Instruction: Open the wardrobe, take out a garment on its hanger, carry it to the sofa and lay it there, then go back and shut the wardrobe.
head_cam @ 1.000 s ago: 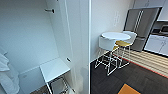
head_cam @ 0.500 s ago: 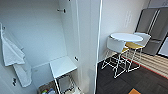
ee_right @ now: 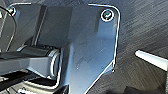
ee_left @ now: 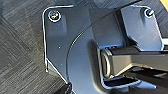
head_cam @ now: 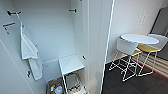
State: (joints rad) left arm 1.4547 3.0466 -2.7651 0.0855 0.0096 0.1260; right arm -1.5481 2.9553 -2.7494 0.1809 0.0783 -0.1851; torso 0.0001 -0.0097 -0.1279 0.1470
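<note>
The camera has swung further left since the earlier frame, so the open wardrobe (head_cam: 50, 37) now takes up more of the head view, a white towel (head_cam: 29, 51) hanging at its left. Dark carpet (head_cam: 140, 85) lies open beside the round table (head_cam: 140, 39). Whether either gripper is open or closed, I cannot tell.

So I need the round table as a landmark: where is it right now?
In the head view the round white table stands at the picture's right, against the white wall, with white chairs around it, right of the open wardrobe.
</note>
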